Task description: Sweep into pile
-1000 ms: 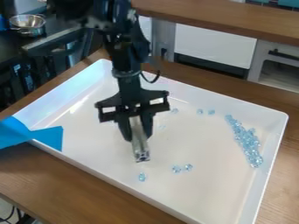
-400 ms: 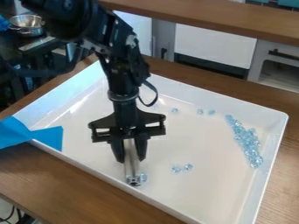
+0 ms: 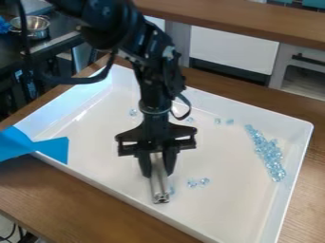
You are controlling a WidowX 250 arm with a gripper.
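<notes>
The black gripper [image 3: 157, 166] hangs over the front middle of the white tray [image 3: 219, 216], shut on a silver metal bar [image 3: 159, 184] that points down to the tray floor. Right against the bar's lower end lies a clear bead [image 3: 171, 190], partly hidden. Two loose beads [image 3: 198, 182] sit a little to the right. A long band of pale blue beads [image 3: 267, 154] runs along the tray's right side. Farther back are two more beads [image 3: 223, 121], another bead [image 3: 190, 120] nearer the arm, and one bead [image 3: 133, 112] left of the arm.
Blue tape [image 3: 44, 147] crosses the tray's left corner. The tray's raised walls surround the beads on a wooden table [image 3: 95, 209]. A metal bowl [image 3: 30, 27] stands on the dark counter at the upper left.
The gripper and bar came forward, first toward the left, then shifted right. The bead beside the bar has moved right, toward the two loose beads. A bead left of the arm has come into sight.
</notes>
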